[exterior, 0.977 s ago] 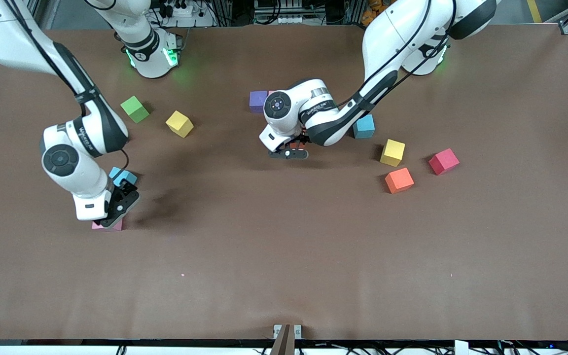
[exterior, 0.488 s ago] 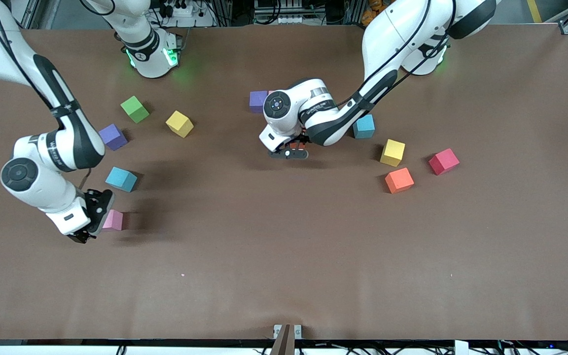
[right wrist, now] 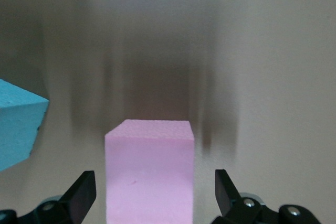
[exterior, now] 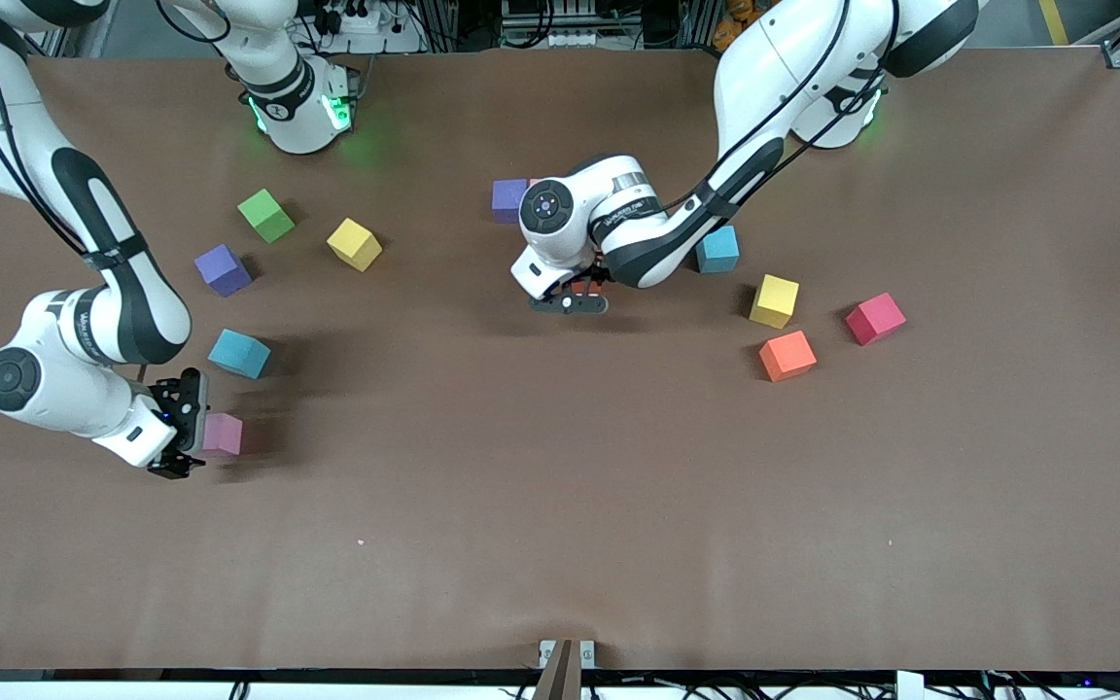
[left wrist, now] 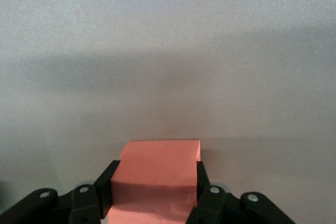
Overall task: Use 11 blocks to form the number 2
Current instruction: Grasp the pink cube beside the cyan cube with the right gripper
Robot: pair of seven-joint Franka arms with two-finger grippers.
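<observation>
**Left claw**: low over the middle of the tabletop, clamped on an orange block. The left wrist view shows both fingers pressed flat on opposite faces, the block square between them. Whether it rests on the tabletop or hangs just above cannot be told. Judged: held centrally because the figure is to be built there.

**Right claw**: low at the right arm's end of the tabletop, jaws wide. Pink block lies between the fingers in the right wrist view, clear of both. Judged: either lined up to grip or just let go; which one cannot be told.

**Blocks near the right claw:** blue block just beside it; purple block a little farther off.

**Blocks near the left claw:** second purple block and second blue block, both partly hidden by the arm. Toward the left arm's end lie a second orange block and a red block.

**Not for the figure:** green cube and two yellow cubes.

**Progress, judged:** the blocks lie scattered, and no stroke of the figure can be made out.
</observation>
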